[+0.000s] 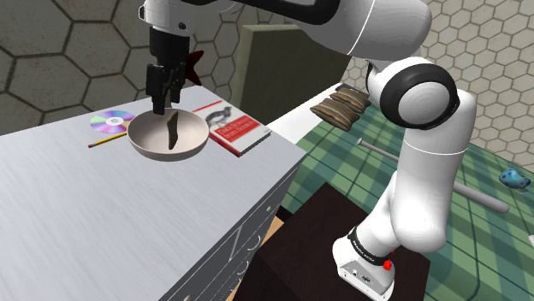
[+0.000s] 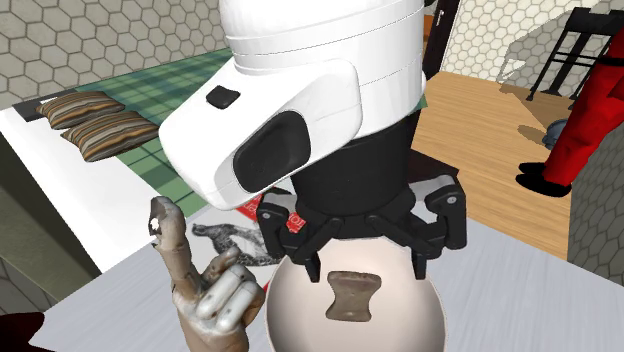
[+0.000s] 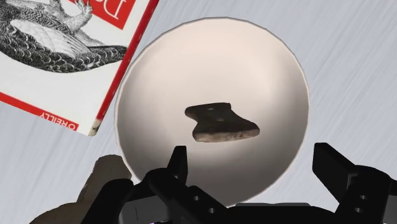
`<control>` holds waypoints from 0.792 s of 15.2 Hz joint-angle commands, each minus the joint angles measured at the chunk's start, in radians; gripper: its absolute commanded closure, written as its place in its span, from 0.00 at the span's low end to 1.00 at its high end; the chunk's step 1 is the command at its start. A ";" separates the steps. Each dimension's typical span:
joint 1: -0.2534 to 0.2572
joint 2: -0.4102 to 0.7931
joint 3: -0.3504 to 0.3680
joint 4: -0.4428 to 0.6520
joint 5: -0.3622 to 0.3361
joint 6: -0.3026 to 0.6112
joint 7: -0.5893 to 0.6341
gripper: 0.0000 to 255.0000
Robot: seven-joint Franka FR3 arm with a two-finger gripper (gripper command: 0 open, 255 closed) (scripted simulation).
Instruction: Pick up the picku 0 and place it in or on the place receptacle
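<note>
A small brown flared piece (image 1: 173, 132) (image 2: 350, 295) (image 3: 221, 122) rests inside a pale round bowl (image 1: 195, 138) (image 2: 296, 312) (image 3: 165, 70) on the grey table (image 1: 120, 222). In the shoulder view it seems to stand on end against the bowl's inside. My black gripper (image 1: 163, 106) (image 2: 367, 262) (image 3: 252, 156) hangs just above the bowl, open. Its fingers (image 3: 178, 159) stand wide apart and touch neither the piece nor the bowl.
A red and white book (image 1: 236, 128) (image 3: 63, 51) lies beside the bowl toward the table's corner. A CD (image 1: 113, 120) and a pencil (image 1: 106, 140) lie on its other side. A model hand (image 2: 200, 285) stands close to the bowl. Striped cushions (image 1: 342, 104) lie beyond the table.
</note>
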 commanded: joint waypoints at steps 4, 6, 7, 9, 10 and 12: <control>0.005 0.077 -0.002 0.248 -0.013 -0.172 0.016 0.00; 0.005 0.077 -0.002 0.248 -0.013 -0.172 0.016 0.00; 0.005 0.077 -0.002 0.248 -0.013 -0.172 0.016 0.00; 0.005 0.077 -0.002 0.248 -0.013 -0.172 0.016 0.00; 0.005 0.077 -0.002 0.248 -0.013 -0.172 0.016 0.00; 0.005 0.077 -0.002 0.248 -0.013 -0.171 0.016 0.00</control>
